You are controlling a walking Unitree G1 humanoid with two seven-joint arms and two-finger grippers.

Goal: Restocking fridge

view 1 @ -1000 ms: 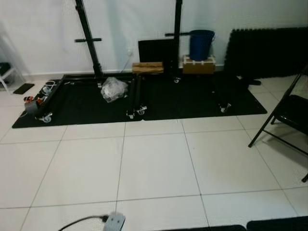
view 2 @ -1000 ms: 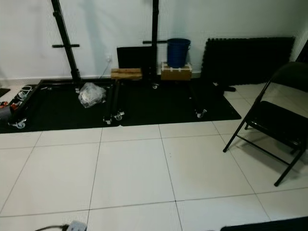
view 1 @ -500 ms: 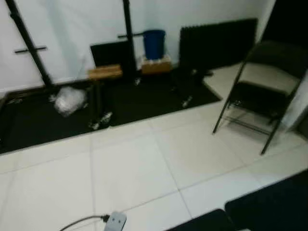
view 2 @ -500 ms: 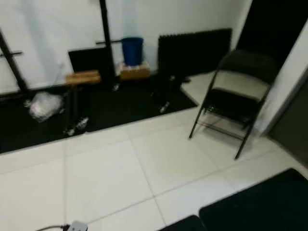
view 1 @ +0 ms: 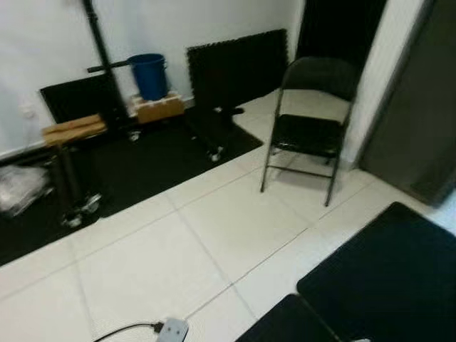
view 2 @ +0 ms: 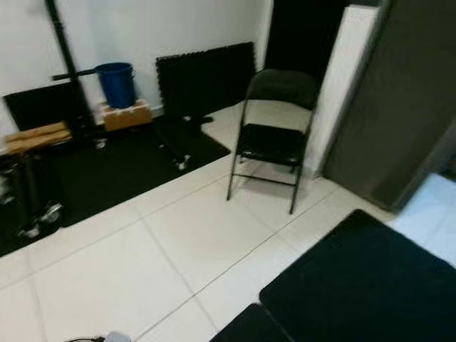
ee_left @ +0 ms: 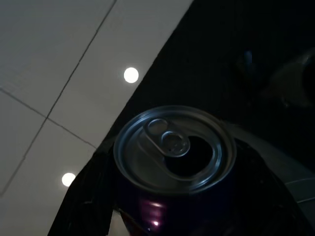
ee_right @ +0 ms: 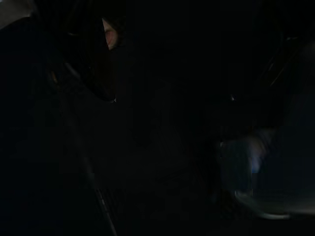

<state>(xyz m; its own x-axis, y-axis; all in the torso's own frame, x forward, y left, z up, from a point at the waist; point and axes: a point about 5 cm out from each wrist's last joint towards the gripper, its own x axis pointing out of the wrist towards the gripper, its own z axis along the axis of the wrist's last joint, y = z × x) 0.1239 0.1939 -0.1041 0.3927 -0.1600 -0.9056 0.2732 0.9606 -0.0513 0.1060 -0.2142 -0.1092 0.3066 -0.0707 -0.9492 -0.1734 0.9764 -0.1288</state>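
One opened can (ee_left: 174,164) is held upright in the left tool (ee_left: 162,216), seen above the tiled floor (ee_left: 54,59).

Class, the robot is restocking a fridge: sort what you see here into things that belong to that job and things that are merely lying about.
Belongs to the job:
- drink can, seen close up in the left wrist view

Just lying about:
- folding chair
- blue bucket
- cardboard box under the bucket
- black floor mat

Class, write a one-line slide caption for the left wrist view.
A dark blue aluminium drink can with a silver pull-tab top, seen above white floor tiles.
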